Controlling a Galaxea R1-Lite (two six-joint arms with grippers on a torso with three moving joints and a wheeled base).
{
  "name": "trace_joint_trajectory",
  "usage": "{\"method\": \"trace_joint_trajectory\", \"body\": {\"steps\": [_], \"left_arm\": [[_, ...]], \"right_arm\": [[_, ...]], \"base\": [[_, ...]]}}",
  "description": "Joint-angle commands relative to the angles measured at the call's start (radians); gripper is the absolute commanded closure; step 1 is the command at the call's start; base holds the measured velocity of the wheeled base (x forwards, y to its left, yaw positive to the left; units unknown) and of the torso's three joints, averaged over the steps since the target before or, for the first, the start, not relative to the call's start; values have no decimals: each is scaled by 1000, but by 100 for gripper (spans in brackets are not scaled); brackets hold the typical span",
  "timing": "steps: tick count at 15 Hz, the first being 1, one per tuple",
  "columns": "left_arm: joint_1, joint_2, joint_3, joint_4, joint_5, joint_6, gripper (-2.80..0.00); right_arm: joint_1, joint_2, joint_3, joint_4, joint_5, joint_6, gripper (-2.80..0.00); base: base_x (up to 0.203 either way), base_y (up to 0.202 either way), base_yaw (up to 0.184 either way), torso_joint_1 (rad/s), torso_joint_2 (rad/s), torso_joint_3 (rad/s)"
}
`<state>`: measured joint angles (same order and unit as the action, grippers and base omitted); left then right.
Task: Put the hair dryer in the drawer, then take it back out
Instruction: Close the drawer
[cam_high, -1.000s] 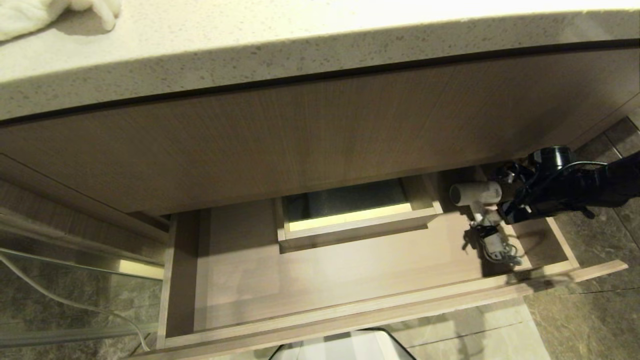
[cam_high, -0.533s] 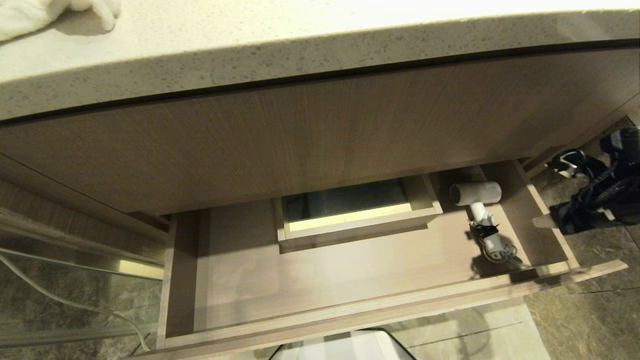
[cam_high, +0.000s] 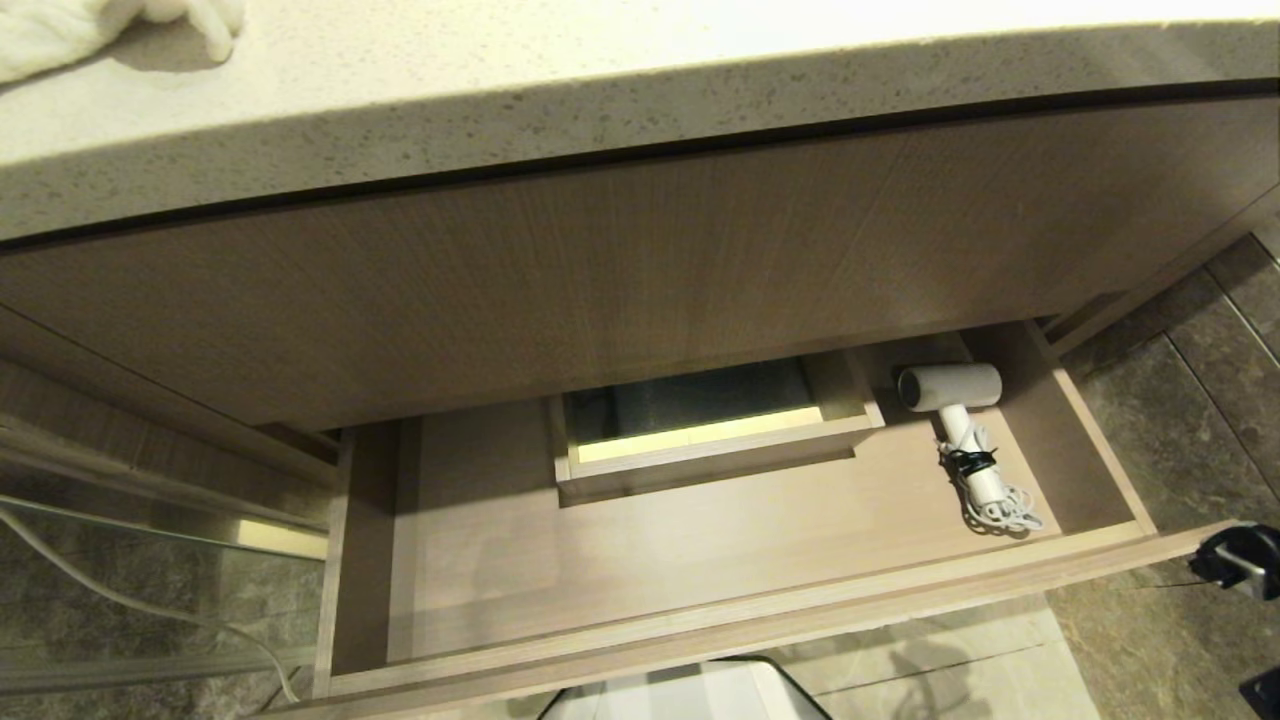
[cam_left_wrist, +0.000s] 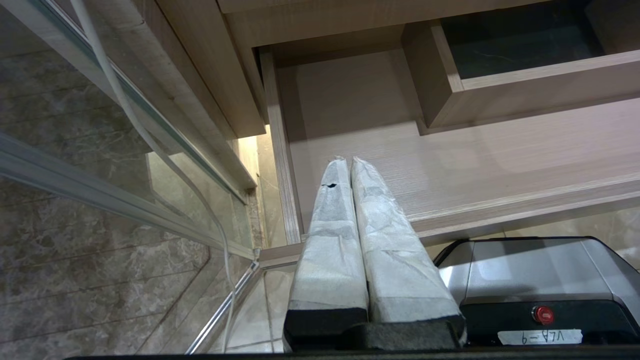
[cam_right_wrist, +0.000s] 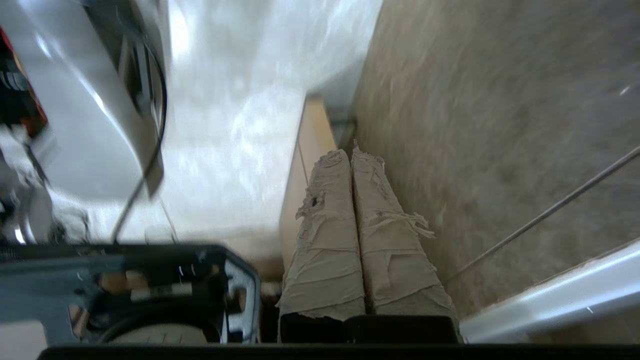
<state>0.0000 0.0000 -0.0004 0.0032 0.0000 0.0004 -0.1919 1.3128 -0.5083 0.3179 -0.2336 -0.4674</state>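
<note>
Dryer parked in drawer, R side.
Hair dryer lies flat at drawer back-right; light, rigid, slick, so I'd grab the handle above the strap. Right pincer pressed closed, empty, outside; left pincer closed too.

We see a white hair dryer with a dark round end, its white cord bound by a black strap, against the grey-brown wood grain of the drawer. We see the same grain on the taller panel above, under a pale speckled counter that carries a white cloth. We note mottled dark brown floor tiles, and both grippers are wrapped in off-white tape.
</note>
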Motion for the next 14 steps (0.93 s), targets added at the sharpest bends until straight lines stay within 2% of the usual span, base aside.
{"method": "trace_joint_trajectory", "body": {"steps": [1,3,7,11,14], "left_arm": [[0,-2,-1,0,0,0,0],[0,0,-1,0,0,0,0],[0,-2,-1,0,0,0,0],[0,-2,-1,0,0,0,0],[0,-2,0,0,0,0,0]], "right_arm": [[23,92,28,0,-12,-2,0],[39,215,25,-32,-11,7,0],[47,435,-39,-195,21,32,0],[45,548,-103,-330,25,34,0],[46,595,-179,-368,27,36,0]], "base": [[0,0,0,0,0,0],[0,0,0,0,0,0],[0,0,0,0,0,0],[0,0,0,0,0,0],[0,0,0,0,0,0]]}}
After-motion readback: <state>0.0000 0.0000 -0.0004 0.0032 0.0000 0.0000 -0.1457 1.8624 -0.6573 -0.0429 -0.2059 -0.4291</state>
